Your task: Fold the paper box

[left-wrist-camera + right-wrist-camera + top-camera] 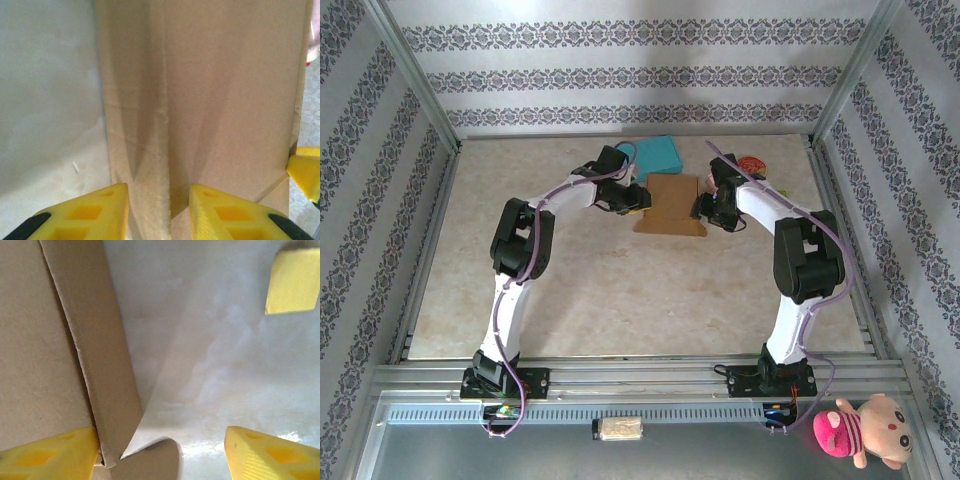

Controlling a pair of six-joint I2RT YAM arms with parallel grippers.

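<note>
Yellow fingers (95, 215) of the left tool (157, 212) sit closest to the lens, one on each side of a raised fold in the box (215, 100). They are partly spread. The fold's fuzzy cut edge lies clear of the 9 o'clock finger, and a shadowed gap separates it from the other, so it does not look pinched. Straddling the ridge probably lets the tool squeeze the crease sharp or lift that wall.

From above, the box (670, 203) lies toward 12 o'clock on the desk (620, 300), between the tools. The left tool (628, 197) is at its 9 o'clock edge and the right tool (705, 207) at its 3 o'clock edge. Working from opposite sides likely keeps the light card from sliding while one side is shaped.

The right tool (160, 452) is spread wide. Its 9 o'clock finger rests by the foot of a side flap of the box (30, 340), and the other finger is well apart over bare desk. That looks like bracing or nudging the flap, not gripping it.

The box is plain brown card, matte, with soft scored lines and rough edges. Its main panel is mostly flat. One narrow side flap stands tilted up, with a small rounded tab curling at its base. No walls are locked yet, so folding seems at an early stage. A teal pad (655, 155) lies just past the box at 12 o'clock.
</note>
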